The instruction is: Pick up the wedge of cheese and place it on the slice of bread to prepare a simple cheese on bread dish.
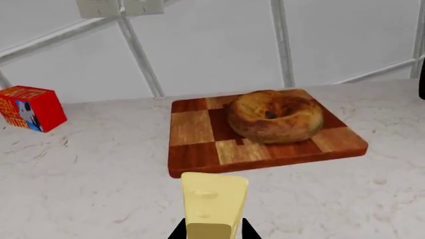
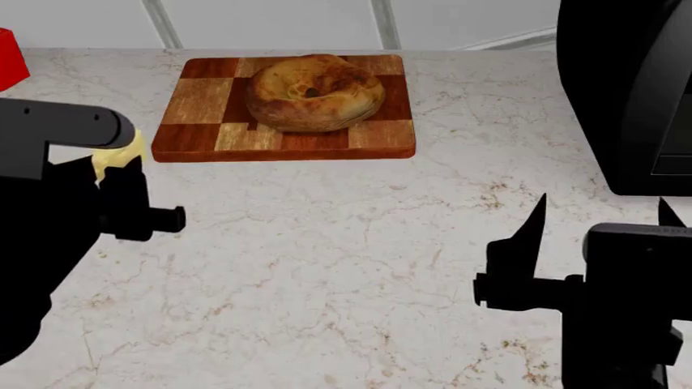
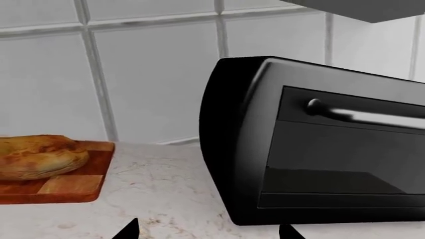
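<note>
The pale yellow wedge of cheese (image 1: 211, 201) sits between the black fingers of my left gripper (image 1: 211, 233), which is shut on it. From the head view only a corner of the cheese (image 2: 119, 158) shows behind the left arm, lifted above the counter near the board's left end. The round golden-brown slice of bread (image 1: 274, 115) (image 2: 314, 91) lies on the checkered wooden cutting board (image 1: 199, 149) (image 2: 206, 138), ahead of the cheese. My right gripper (image 2: 600, 212) (image 3: 208, 233) hangs open and empty at the right, its fingertips (image 3: 129, 230) wide apart. The bread (image 3: 37, 157) also shows in the right wrist view.
A black toaster oven (image 2: 627, 89) (image 3: 319, 144) stands at the back right, close to my right arm. A red box (image 1: 30, 107) (image 2: 9, 57) rests at the back left. A tiled wall runs behind the marble counter (image 2: 324, 259).
</note>
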### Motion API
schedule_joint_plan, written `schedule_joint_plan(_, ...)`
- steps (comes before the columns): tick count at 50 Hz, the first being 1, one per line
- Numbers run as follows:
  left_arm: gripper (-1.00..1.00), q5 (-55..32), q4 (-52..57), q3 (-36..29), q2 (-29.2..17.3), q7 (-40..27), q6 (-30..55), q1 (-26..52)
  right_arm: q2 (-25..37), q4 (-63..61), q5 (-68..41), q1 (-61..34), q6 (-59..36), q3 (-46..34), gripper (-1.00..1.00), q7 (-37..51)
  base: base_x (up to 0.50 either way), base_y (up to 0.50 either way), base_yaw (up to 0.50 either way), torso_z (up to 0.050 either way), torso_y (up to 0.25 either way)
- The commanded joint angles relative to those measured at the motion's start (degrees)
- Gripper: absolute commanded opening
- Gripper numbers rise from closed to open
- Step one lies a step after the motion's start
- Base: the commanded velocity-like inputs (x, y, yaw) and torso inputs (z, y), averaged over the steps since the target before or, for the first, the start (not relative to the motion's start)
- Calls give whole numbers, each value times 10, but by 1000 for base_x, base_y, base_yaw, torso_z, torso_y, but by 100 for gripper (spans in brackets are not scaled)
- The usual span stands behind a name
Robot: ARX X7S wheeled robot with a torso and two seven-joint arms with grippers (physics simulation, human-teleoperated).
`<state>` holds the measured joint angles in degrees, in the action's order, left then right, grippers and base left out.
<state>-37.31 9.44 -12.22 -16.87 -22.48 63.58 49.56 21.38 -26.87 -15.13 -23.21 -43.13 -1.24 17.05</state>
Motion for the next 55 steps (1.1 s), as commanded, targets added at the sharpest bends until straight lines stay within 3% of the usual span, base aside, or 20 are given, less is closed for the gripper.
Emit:
schedule_joint_plan(1, -100, -3, -8, -3, 3, -4, -6, 8, 4, -21, -12, -6, 3, -2, 100, -11, 0, 0, 0, 0, 0)
schedule_joint_plan(20, -100, -11, -5, 0, 3, -8, -5, 15, 17, -76, -37, -64, -70, -7, 100, -12, 147, 0, 0, 0, 0)
schedule_joint_plan(55, -100, -20, -8, 1, 2, -10, -14, 13, 19, -62, -34, -55, -55, -21, 100, -11, 225, 0, 0, 0, 1)
